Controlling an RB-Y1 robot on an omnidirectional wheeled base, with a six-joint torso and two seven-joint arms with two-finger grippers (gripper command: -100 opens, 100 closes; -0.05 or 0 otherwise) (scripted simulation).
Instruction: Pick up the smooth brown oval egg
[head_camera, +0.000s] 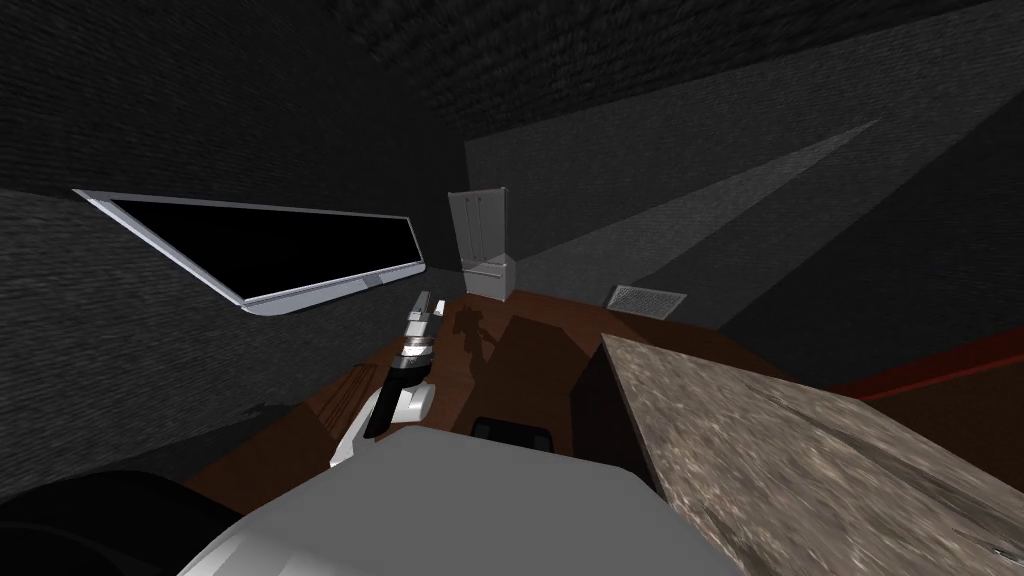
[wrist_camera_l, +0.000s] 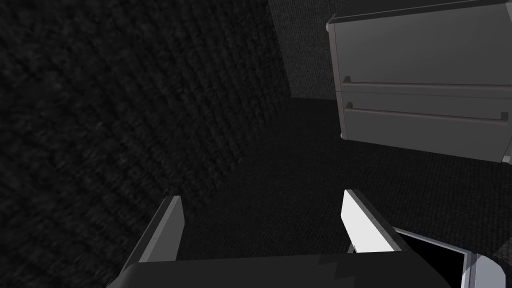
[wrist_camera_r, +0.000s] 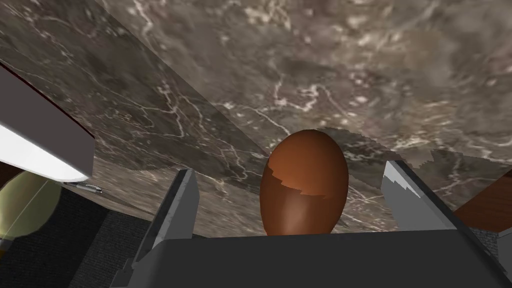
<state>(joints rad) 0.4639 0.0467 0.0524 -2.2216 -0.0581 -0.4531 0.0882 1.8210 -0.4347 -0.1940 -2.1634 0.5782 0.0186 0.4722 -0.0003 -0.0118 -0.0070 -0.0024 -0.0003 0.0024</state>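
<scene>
A smooth brown oval egg (wrist_camera_r: 304, 182) sits between the two fingers of my right gripper (wrist_camera_r: 291, 169), close to the gripper's dark body. The fingers stand wide apart, with a gap on each side of the egg, so the gripper is open. Behind the egg is a brown-grey marbled counter top (wrist_camera_r: 260, 65), which the head view shows at my right (head_camera: 800, 450). My left gripper (head_camera: 426, 305) is held out ahead of my chest. In its own wrist view, the left gripper (wrist_camera_l: 265, 210) is open with nothing between its fingers.
A grey cabinet with two drawers (wrist_camera_l: 425, 85) stands ahead of the left gripper by the dark wall (head_camera: 485, 250). A flat black screen lies at the left. Beside the counter are a white slab (wrist_camera_r: 40, 150), an olive round thing (wrist_camera_r: 25, 210) and a pen-like object (wrist_camera_r: 85, 187).
</scene>
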